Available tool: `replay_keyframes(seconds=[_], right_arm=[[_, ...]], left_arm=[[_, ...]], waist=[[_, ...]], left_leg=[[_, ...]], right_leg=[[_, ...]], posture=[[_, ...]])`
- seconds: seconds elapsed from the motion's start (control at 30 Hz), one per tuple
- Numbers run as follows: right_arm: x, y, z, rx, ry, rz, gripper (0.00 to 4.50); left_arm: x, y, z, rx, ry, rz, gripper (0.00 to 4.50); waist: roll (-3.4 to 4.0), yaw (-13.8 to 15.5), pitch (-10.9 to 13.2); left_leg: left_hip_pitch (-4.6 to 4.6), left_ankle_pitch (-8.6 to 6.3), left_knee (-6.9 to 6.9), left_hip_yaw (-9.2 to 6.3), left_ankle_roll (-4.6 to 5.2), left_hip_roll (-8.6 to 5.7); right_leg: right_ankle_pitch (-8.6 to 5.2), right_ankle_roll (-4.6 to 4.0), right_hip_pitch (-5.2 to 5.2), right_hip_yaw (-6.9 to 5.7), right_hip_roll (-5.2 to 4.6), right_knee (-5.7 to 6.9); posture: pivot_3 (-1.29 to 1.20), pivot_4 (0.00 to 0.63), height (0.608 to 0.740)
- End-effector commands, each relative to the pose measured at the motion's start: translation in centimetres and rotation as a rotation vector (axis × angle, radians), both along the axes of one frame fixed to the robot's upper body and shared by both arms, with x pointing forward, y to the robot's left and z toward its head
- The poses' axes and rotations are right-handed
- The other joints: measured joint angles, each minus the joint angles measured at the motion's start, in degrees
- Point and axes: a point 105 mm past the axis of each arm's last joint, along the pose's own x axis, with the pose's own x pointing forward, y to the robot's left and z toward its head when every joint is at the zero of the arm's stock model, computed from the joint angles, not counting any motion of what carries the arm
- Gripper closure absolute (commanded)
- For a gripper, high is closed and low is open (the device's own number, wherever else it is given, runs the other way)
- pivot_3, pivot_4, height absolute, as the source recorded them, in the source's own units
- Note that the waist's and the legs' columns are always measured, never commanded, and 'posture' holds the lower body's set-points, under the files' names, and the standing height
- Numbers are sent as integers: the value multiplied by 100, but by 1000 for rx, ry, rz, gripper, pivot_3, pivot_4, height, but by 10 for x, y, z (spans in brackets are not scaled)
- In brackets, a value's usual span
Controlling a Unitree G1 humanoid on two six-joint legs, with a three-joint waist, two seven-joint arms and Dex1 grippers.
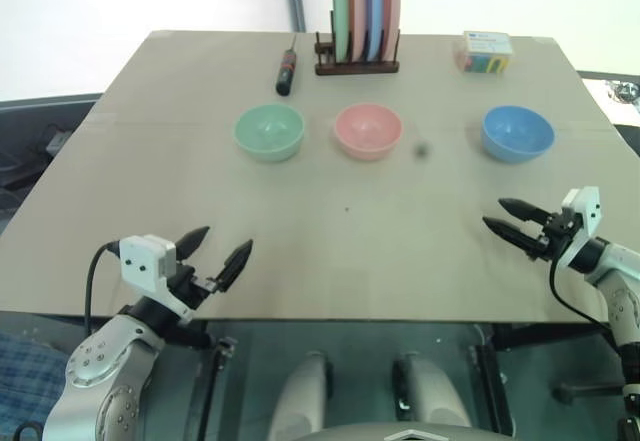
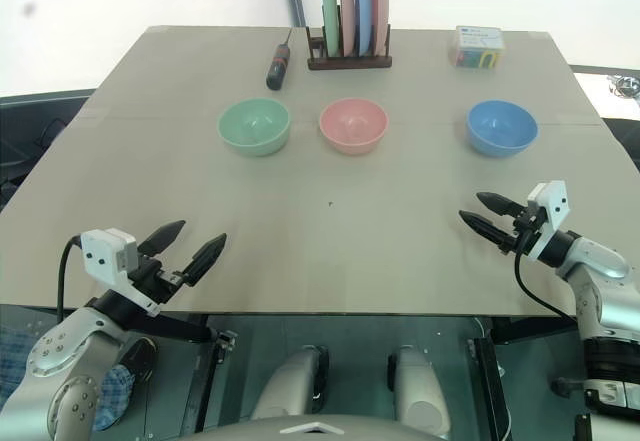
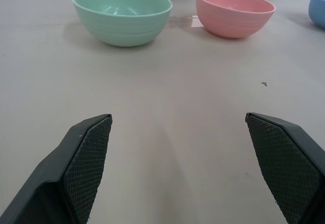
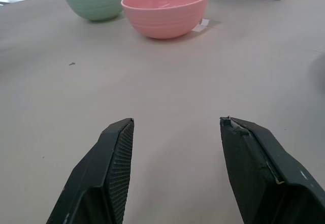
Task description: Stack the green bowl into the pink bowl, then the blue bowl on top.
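Three bowls stand in a row across the table's far half: the green bowl [image 1: 269, 131] on the left, the pink bowl [image 1: 367, 130] in the middle, the blue bowl [image 1: 517, 133] on the right, each upright, empty and apart from the others. My left gripper [image 1: 222, 252] hovers open over the near left edge, well short of the green bowl [image 3: 122, 14]. My right gripper [image 1: 505, 216] is open near the right edge, nearer to me than the blue bowl and pointing towards the pink bowl [image 4: 165, 10]. Nothing is between either pair of fingers.
A wooden rack [image 1: 357, 61] with upright coloured plates stands at the far edge. A screwdriver [image 1: 286, 69] lies left of it, and a small box of coloured items [image 1: 484, 51] sits at the far right. A tiny dark speck [image 1: 422, 149] lies nearer to me than the pink bowl.
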Motion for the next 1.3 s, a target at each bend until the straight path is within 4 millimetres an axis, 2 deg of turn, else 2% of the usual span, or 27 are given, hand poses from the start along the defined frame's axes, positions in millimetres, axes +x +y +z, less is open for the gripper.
replay_keyframes(seconds=[0.03, 0.73, 0.97, 1.03, 1.1, 1.2, 1.3], right_arm=[[0, -8, 12, -13, -56, -12, 1687], [-1, -10, 12, -40, -60, -25, 1687], [-1, -11, 10, -26, 11, -18, 1687], [-2, -9, 9, -17, 41, -3, 1016], [-3, -7, 10, -17, 50, 8, 139], [-1, -4, 14, -20, 47, 17, 25], [9, 3, 26, -73, -31, 3, 25]], left_arm=[[0, -3, 14, 7, -67, -14, 0], [0, -7, 13, -7, -75, -45, 0], [-1, -10, 14, -37, -70, -57, 0], [-1, -9, 14, -38, -69, -47, 0], [-1, -10, 15, -49, -71, -49, 0], [-2, -13, 18, -68, -73, -65, 0], [-2, -16, 25, -77, -112, -76, 0]], waist=[[0, 1, 0], [0, 87, 0], [0, 91, 0], [0, 90, 0], [0, 91, 0], [0, 92, 0], [0, 88, 0]], left_leg=[[0, 0, 0, 0, 0, 0], [2, 0, 0, 3, 0, 0], [1, 0, 0, 4, 0, 0], [2, 0, 0, 4, 1, 1], [2, 0, 1, 4, 1, 1], [1, 0, 1, 4, 1, 1], [1, 0, 1, 5, 1, 1]], right_leg=[[0, 0, 0, 0, 0, 0], [2, -3, 0, 3, 1, 1], [6, -10, 0, 4, 1, 0], [6, -10, 0, 4, 1, 1], [6, -11, 0, 5, 1, 1], [6, -9, 0, 4, 1, 1], [6, -9, 0, 4, 1, 1]], posture=[[0, 150, 740], [0, 150, 740], [0, 150, 740], [0, 150, 740], [0, 150, 740], [0, 150, 740], [0, 150, 740]])
